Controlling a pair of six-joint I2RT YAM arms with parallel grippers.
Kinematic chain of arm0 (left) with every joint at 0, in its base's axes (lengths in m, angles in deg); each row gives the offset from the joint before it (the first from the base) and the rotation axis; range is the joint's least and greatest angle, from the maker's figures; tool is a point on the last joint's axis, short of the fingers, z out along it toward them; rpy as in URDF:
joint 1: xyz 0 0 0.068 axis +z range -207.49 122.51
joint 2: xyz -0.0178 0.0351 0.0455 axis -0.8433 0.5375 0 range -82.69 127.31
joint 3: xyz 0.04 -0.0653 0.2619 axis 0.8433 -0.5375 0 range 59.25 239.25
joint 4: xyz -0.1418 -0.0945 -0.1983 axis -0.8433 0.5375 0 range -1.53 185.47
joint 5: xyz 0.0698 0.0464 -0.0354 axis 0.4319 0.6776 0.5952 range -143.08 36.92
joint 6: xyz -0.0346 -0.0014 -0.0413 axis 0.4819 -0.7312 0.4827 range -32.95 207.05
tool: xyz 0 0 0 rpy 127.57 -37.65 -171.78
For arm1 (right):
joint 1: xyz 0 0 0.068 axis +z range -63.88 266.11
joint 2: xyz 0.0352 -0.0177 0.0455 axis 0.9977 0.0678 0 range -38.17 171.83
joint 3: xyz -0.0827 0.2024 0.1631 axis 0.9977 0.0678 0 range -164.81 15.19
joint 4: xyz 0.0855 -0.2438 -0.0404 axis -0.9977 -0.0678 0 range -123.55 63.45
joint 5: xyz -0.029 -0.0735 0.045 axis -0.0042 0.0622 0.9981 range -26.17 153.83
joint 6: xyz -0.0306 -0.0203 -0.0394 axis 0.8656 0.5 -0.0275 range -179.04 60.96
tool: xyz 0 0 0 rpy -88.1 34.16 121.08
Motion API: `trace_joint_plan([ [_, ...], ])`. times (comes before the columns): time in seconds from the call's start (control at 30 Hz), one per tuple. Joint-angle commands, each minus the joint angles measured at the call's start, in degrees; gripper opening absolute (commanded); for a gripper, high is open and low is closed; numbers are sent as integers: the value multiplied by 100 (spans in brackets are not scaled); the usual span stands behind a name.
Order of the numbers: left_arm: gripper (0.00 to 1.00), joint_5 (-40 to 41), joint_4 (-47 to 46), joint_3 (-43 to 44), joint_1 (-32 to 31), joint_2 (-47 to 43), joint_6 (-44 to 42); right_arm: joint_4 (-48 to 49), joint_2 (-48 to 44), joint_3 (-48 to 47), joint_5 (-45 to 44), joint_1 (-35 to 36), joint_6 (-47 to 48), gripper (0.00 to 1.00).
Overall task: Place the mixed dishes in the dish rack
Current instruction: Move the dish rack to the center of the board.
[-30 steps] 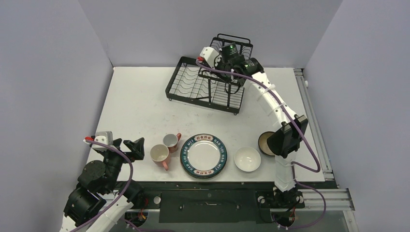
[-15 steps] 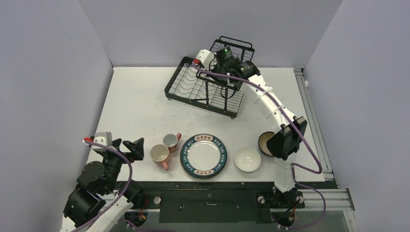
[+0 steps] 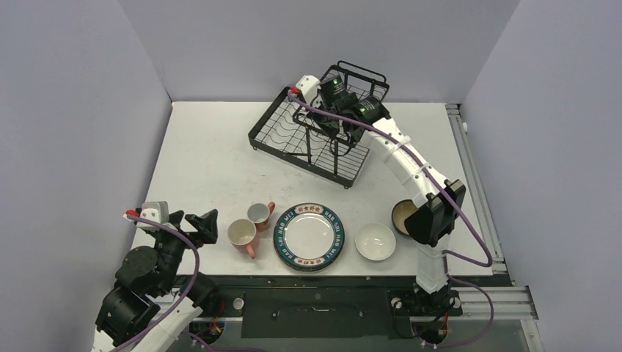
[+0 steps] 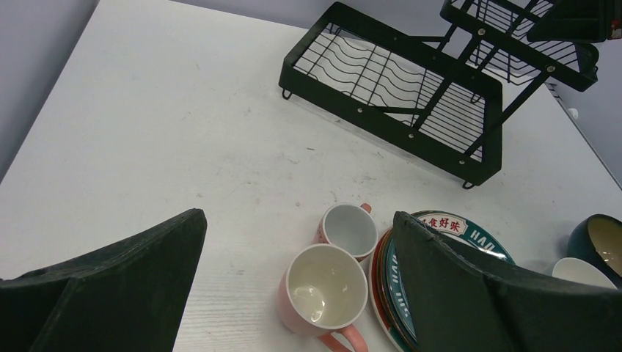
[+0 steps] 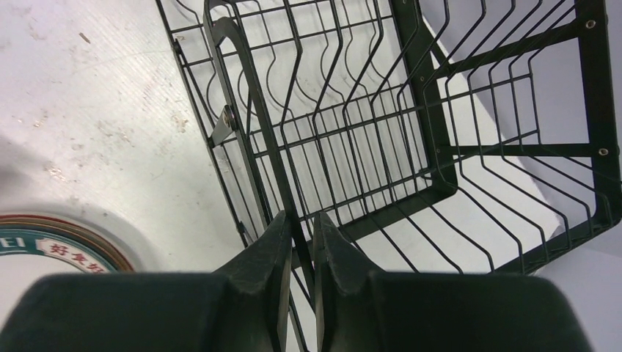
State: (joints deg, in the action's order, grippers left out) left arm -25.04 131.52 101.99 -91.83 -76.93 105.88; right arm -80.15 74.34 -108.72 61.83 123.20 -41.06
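Item: dish rack (image 3: pixel 315 128), black wire, two tiers, standing at about 1 o'clock on the white table (image 3: pixel 213 161), skewed to the table's edges, with its raised basket tier toward the back wall and the lower tier with plate slots toward 7 o'clock; no dishes in it. Right tool (image 5: pixel 302 220): reaching over the rack from the 5 o'clock side, its fingers drawn together and clamped on a thin black level rail of the rack's upper tier. Left tool (image 4: pixel 297 215): fingers spread wide apart, holding nothing, hanging above the table at about 8 o'clock and facing the dishes. Dishes, all on the table in a row along the 6 o'clock edge, listed from 7 toward 5 o'clock: larger pink mug (image 3: pixel 242 233), upright, cream inside, handle toward 5 o'clock; smaller pink mug (image 3: pixel 258 213), upright, just beside it on the 1 o'clock side, handle toward 2 o'clock; lettered plate (image 3: pixel 309 236), green rim and white centre, lying flat on top of a stack, with rims of further plates showing under it in the left wrist view; white bowl (image 3: pixel 375 241), upright, near the plate stack but apart from it; dark bowl (image 3: pixel 402 216), pale inside, at 1 o'clock of the white bowl and partly hidden behind the right arm.
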Motion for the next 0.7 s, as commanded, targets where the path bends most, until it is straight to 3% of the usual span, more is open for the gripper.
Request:
trace_joint_plan([
  [0.0, 96, -14, -246, 32, 55, -56, -46, 98, -359, 88, -188, 292, -1274, 0],
  [0.37, 96, -14, -247, 32, 51, -75, -29, 785, -750, 746, -971, 723, -2914, 0],
  [0.67, 96, -32, -259, 31, 53, -42, -37, 1392, -1257, 1822, -1366, 1082, -3410, 0],
])
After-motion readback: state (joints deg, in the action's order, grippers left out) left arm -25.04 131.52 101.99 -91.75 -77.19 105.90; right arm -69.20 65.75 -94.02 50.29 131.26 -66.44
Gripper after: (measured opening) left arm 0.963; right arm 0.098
